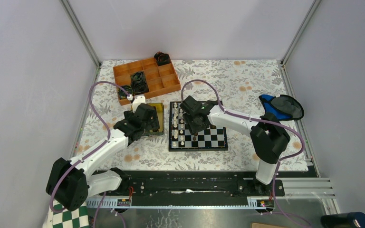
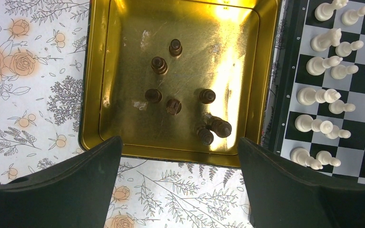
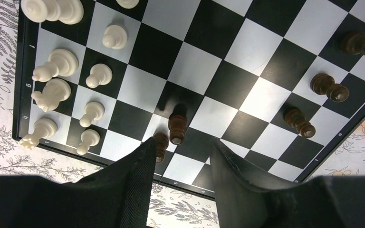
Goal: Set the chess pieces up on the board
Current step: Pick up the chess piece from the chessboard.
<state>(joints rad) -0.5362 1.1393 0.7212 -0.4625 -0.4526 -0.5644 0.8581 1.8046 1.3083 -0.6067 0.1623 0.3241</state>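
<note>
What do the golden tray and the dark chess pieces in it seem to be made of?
Golden tray: likely metal, glossy; it mirrors light glare and shows scratches. Dark chess pieces: brown, smooth, wood or plastic; cannot tell.

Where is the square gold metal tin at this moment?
In the top view, the square gold metal tin lies beside the left edge of the black-and-white chessboard, just below the orange wooden compartment tray.

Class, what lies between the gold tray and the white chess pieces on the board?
Between the gold tray and the white chess pieces: a sliver of floral tablecloth, then the board's black border, seen in the left wrist view.
</note>
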